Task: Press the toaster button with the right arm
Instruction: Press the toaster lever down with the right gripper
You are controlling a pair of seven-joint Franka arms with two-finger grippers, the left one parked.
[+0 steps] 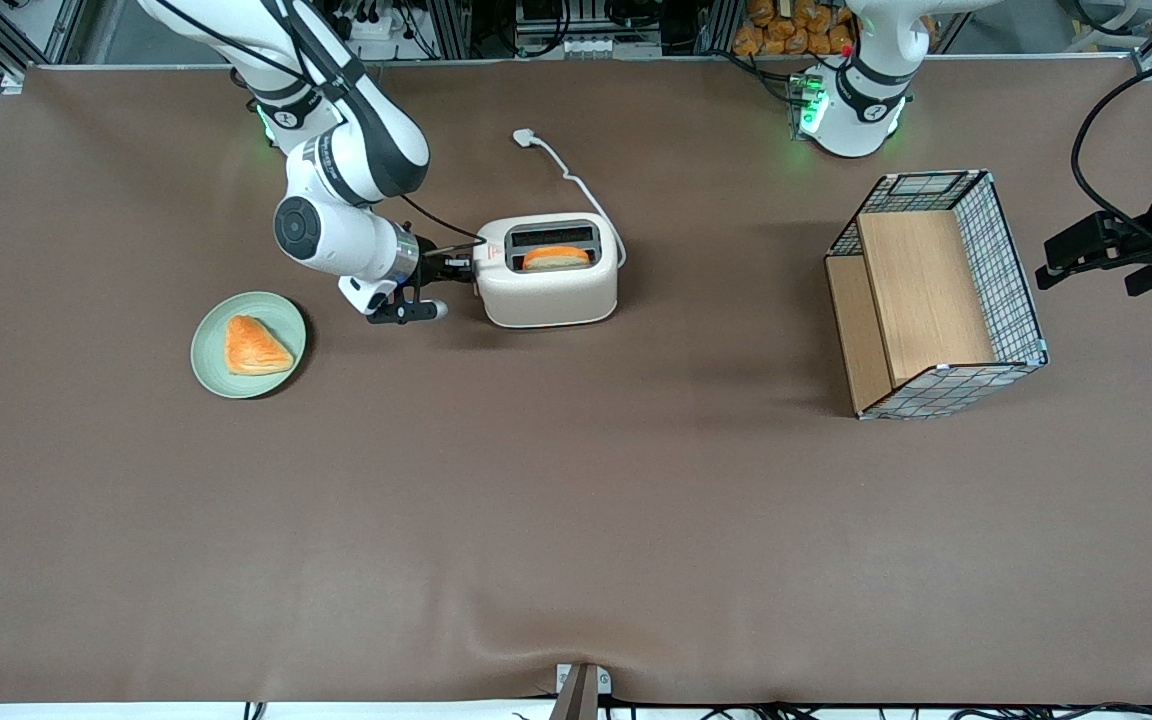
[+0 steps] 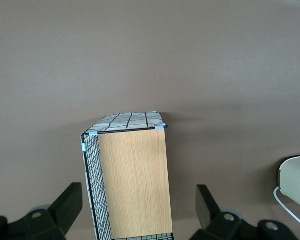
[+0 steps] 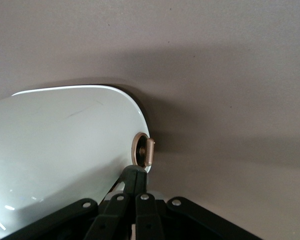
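Note:
The cream-white toaster (image 1: 548,292) stands on the brown table with an orange slice (image 1: 556,257) in the slot nearer the front camera. My right arm (image 1: 336,235) reaches steeply down toward its narrow end. My gripper (image 1: 460,268) is shut and empty, with its tips against that end. In the right wrist view the fingers (image 3: 136,172) are pressed together and touch the toaster's white wall (image 3: 60,150) right beside the toaster button (image 3: 143,150), a small round brownish-grey tab sticking out. The button is hidden in the front view.
A green plate (image 1: 210,358) with a pastry (image 1: 255,346) lies beside the arm, nearer the front camera. The toaster's white cord and plug (image 1: 524,137) trail away from the camera. A wire-and-wood basket (image 1: 936,290) lies toward the parked arm's end of the table; it also shows in the left wrist view (image 2: 132,180).

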